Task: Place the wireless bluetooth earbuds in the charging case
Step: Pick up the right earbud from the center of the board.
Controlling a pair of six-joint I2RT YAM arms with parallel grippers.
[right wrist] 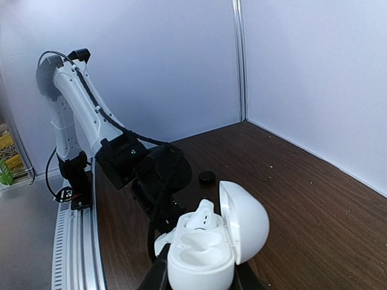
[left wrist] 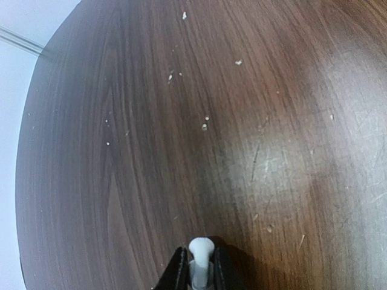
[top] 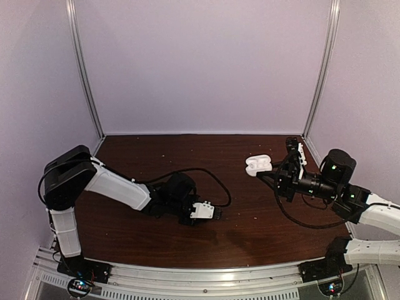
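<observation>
Two end effectors, both clenched. The left end effector (top: 214, 212), low over the near middle of the worktop (top: 156, 156), pinches a white earbud (left wrist: 199, 251) between its fingertips. The right end effector (top: 272, 170), far right, grips the open white charging case (right wrist: 202, 257), its lid (right wrist: 247, 220) tilted up. A second white earbud (right wrist: 202, 219) sits in one well. A small black object (right wrist: 207, 177) lies on the worktop beyond.

Open table (top: 240, 194) lies between left gripper (top: 219, 213) and raised case (top: 257, 165). Obstructions: left arm (top: 119, 187) lying low across the near-left quarter, its cable (top: 212, 177) looping beside it; walls (top: 200, 62) close three sides.
</observation>
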